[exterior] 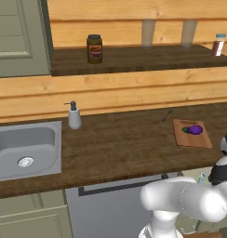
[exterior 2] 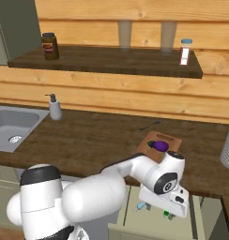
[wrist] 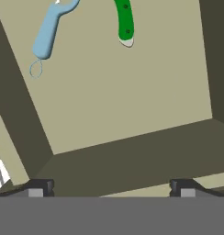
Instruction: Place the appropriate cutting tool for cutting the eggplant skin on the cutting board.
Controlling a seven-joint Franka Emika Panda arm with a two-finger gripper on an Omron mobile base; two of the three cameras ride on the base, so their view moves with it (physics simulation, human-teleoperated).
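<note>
One dark wooden counter (exterior: 120,144) bears the cutting board (exterior: 199,138) and eggplant (exterior: 195,129); the claw (wrist: 112,187) gapes wide over an open drawer (wrist: 132,105).

Eggplant on the cutting board, peeler in the drawer
The purple eggplant (exterior: 195,129) lies on the brown cutting board (exterior: 199,140), right of frame; the light-blue peeler (wrist: 48,31) lies flat, upper left.

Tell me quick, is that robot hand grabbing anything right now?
Gripper: open, fingers spread wide and holding nothing, over the open drawer with a blue-handled tool and a green-handled tool inside.
</note>
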